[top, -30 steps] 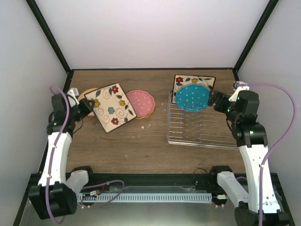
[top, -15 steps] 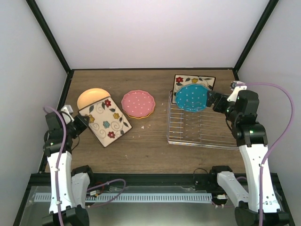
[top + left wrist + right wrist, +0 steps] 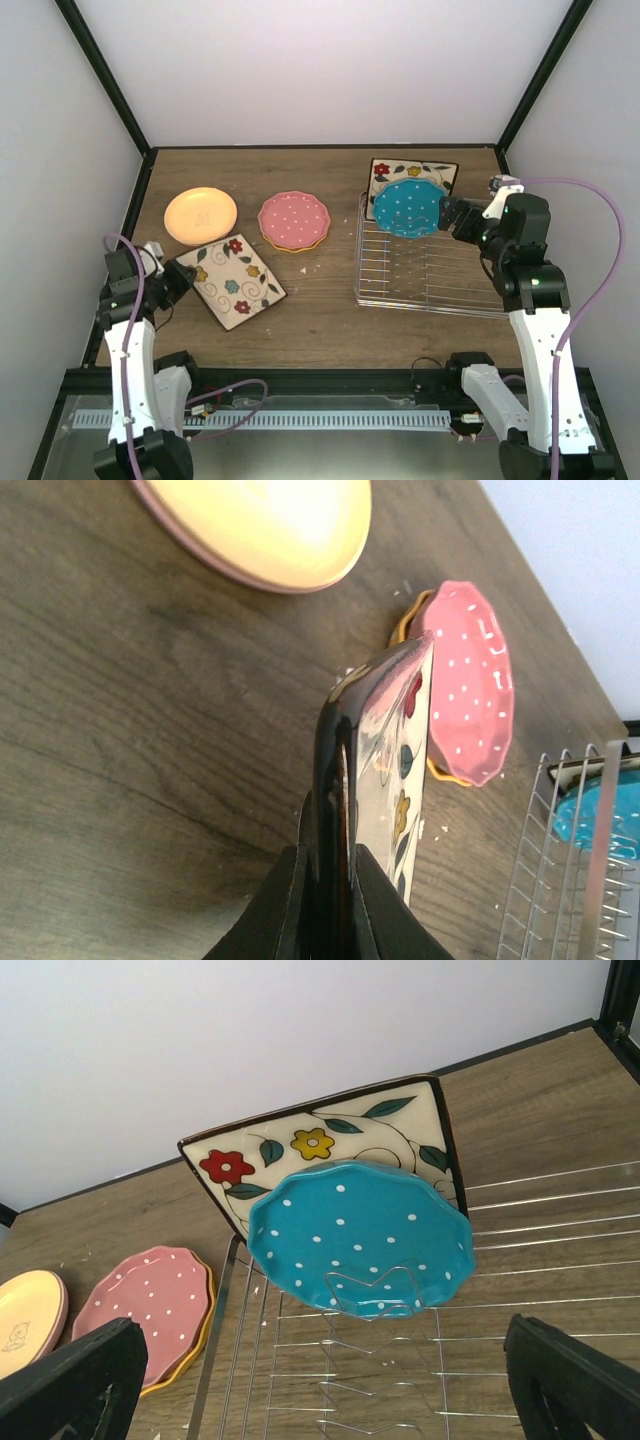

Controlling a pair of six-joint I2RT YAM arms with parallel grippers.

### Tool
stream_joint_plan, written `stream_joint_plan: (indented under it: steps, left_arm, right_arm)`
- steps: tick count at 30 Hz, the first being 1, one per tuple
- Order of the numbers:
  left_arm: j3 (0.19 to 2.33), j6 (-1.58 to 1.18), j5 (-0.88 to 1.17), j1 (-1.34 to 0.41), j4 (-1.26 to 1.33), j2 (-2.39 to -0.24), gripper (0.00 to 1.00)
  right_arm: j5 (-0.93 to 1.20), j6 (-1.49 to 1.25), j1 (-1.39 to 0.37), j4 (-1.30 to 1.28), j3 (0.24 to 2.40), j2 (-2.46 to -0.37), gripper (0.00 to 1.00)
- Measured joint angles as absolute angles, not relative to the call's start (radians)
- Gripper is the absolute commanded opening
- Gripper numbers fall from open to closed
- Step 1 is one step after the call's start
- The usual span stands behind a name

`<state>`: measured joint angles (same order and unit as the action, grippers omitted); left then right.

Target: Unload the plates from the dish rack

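One square plate (image 3: 236, 284), edge-gripped, left pincer (image 3: 182, 275) — right pincer (image 3: 449, 214) agape

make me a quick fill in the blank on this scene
The dish rack holds ___ plates. The blue plate stands before a ___ flowered one. The pink plate lies on an ___ plate. The flowered plate off the rack is held by the ___ gripper.
Answers: two, square, orange, left.

Dark wood table (image 3: 320, 310), white walls (image 3: 320, 70), black corner posts (image 3: 105, 75)
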<state>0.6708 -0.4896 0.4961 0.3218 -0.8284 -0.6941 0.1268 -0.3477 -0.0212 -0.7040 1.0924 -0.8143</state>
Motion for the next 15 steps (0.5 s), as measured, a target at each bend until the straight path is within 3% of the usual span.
stream_joint_plan:
  steps: [15]
  left_arm:
    - [0.602, -0.504, 0.511, 0.334, -0.812, -0.853, 0.04]
  right_arm:
    - [0.119, -0.353, -0.021, -0.717, 1.092, -0.803, 1.0]
